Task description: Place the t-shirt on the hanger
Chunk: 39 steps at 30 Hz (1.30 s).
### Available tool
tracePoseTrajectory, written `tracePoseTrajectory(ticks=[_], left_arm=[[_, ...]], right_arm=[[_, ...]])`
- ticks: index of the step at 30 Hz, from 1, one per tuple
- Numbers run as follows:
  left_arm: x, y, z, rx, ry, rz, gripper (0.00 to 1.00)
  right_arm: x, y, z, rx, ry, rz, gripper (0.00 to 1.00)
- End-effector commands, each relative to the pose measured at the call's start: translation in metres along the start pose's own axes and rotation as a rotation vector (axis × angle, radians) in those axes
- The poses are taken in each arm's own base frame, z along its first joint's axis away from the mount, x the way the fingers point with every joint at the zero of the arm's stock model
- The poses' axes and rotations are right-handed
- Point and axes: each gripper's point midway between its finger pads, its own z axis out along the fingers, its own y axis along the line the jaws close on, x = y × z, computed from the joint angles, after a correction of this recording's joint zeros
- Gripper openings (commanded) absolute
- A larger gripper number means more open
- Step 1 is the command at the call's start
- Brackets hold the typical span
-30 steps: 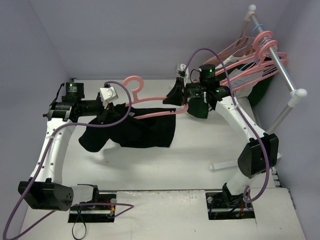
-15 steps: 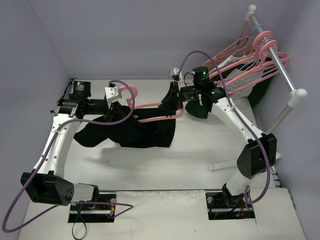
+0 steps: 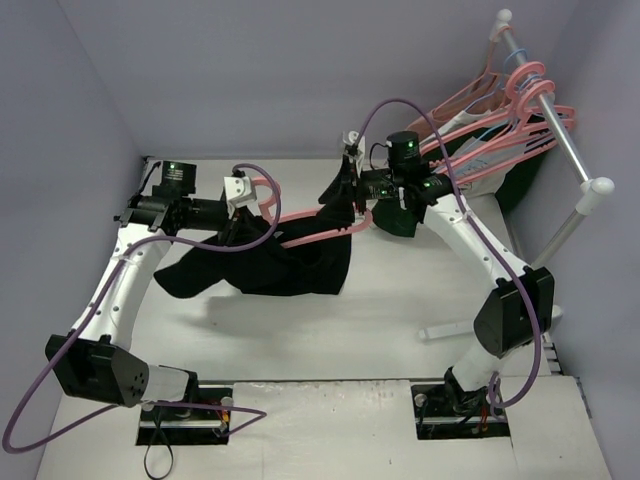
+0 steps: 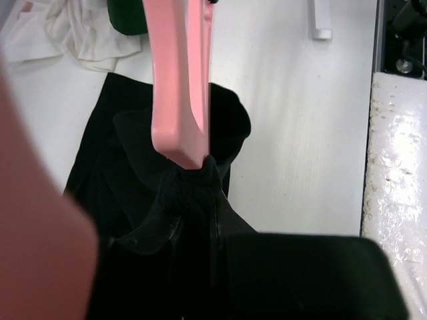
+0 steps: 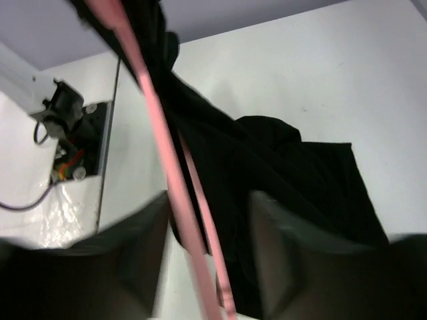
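The black t-shirt (image 3: pixel 290 265) hangs bunched in the air over the table, between the two arms. My left gripper (image 3: pixel 248 212) is shut on its upper fabric, which fills the lower middle of the left wrist view (image 4: pixel 133 200). The pink hanger (image 3: pixel 310 222) runs slanted from its hook near the left gripper to my right gripper (image 3: pixel 352 205). One hanger end (image 4: pixel 177 80) pokes into the shirt fabric just ahead of the left jaws. In the right wrist view the hanger's two thin bars (image 5: pixel 167 167) pass between my fingers (image 5: pixel 137 253), which are opening, with the shirt (image 5: pixel 280 167) behind.
A metal rail (image 3: pixel 565 150) at the back right carries several more pink hangers (image 3: pixel 510 100), with a dark green garment (image 3: pixel 520 180) below. White garments (image 4: pixel 73 33) lie at the table's far side. A small white bar (image 3: pixel 440 331) lies on the table near the right arm.
The left gripper has moved right with the shirt. The right gripper has shifted slightly left with the hanger. The hanger's hook now sits close behind the left gripper.
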Motion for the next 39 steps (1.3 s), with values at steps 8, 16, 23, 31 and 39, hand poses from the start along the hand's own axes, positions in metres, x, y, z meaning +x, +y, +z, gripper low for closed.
tracePoseTrajectory(ticks=[8,16,23,31,39], left_arm=[[-0.011,0.031,-0.036,-0.286,0.091,0.004,0.00],[-0.023,0.036,-0.048,-0.393,0.062,-0.051,0.00],[-0.026,0.027,-0.056,-0.440,0.050,-0.079,0.00],[-0.031,0.011,-0.056,-0.408,0.017,-0.079,0.00],[-0.025,0.004,-0.059,-0.421,0.021,-0.081,0.00]], right_arm=[[-0.050,-0.067,-0.094,0.646,-0.155,0.081,0.80],[-0.005,-0.038,-0.042,0.768,-0.197,0.364,0.67],[0.008,-0.016,0.030,0.746,-0.258,0.500,0.67],[0.016,-0.023,0.074,0.718,-0.242,0.525,0.64],[0.035,-0.041,0.058,0.817,-0.225,0.513,0.12]])
